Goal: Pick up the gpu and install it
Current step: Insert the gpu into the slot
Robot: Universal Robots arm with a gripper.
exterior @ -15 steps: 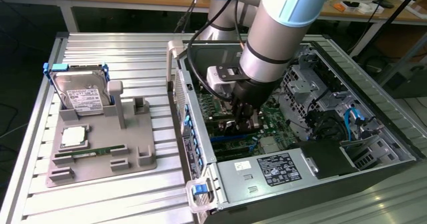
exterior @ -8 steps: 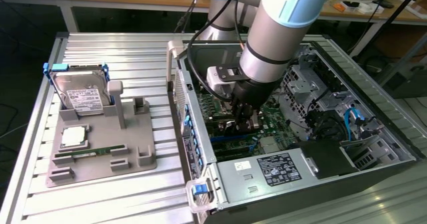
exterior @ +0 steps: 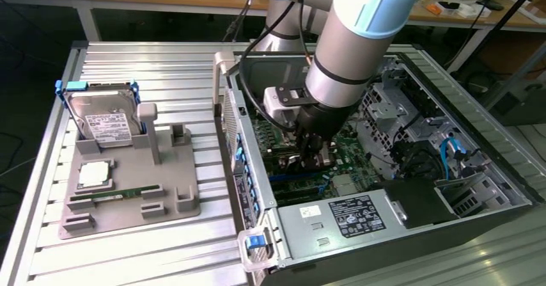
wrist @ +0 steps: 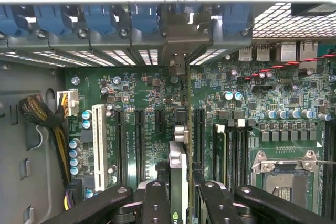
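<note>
Inside the open computer case (exterior: 477, 171), the gpu (wrist: 178, 182) stands on edge over the motherboard (wrist: 152, 108), a thin dark card seen nearly end-on in the wrist view, with its bright silver metal bracket (wrist: 177, 51) reaching toward the rear wall of the case. The hand (wrist: 179, 203) is closed on the gpu, its two black fingers (wrist: 156, 203) pressed against the card's flat faces, one on each side, with round screw heads showing on their matte surfaces. Whether the card's lower edge is seated in a slot cannot be told. On either side of the card run long dark expansion slots, and a single white slot (wrist: 98, 140) stands further off beside a row of small blue-topped capacitors. The board is glossy green, crowded with fine solder points and chips; a square metal processor socket (wrist: 286, 174) lies past the upright memory slots. Blue plastic latches (wrist: 142, 22) line the rear wall above perforated silver slot covers, and a braided bundle of black and yellow cables (wrist: 50, 124) curves along the grey case floor.

From the exterior view, the smooth grey arm (exterior: 358, 36) drops steeply into the case, its black hand (exterior: 311, 155) low among the boards. A labelled silver power supply (exterior: 341, 219) sits at the case's near end. On the ribbed aluminium counter (exterior: 128, 260), toward the exterior view's left, a grey moulded tray (exterior: 128, 219) holds a silver labelled hard drive (exterior: 107, 123) propped upright, a square processor (exterior: 94, 174) and a narrow green memory stick (exterior: 115, 196).
</note>
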